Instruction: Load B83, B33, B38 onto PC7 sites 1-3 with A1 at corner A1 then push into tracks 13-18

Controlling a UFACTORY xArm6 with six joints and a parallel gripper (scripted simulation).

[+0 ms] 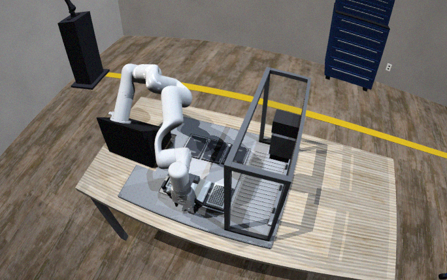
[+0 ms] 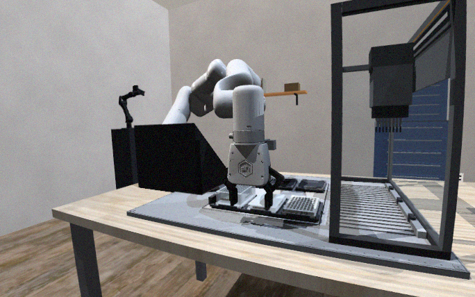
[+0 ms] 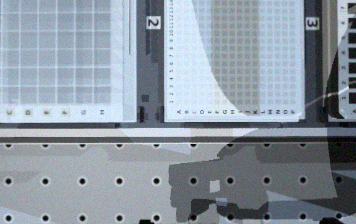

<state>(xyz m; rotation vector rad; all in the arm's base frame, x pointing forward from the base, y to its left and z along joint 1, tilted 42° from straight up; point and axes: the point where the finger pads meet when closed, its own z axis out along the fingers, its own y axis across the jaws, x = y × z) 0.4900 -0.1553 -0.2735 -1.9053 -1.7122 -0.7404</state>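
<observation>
Sitting on grey apron (image 2: 168,209) left of rails (image 2: 367,209), carrier PC7 (image 2: 223,206) holds B83 (image 2: 242,192), B33 (image 3: 235,60), B38 (image 2: 301,205). Gripper (image 2: 249,199) spread wide, empty, above the carrier's front edge. Wooden table (image 2: 105,213), blue cabinet (image 1: 357,39) far right.

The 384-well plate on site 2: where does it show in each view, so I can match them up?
Top: partly visible, just right of the arm's wrist, left of the 96-well plate.
Exterior: 384-well plate on the carrier, below the open gripper.
Wrist: upper centre, right of the "2" label.
Shared landmark: the 96-well plate beside it.
</observation>
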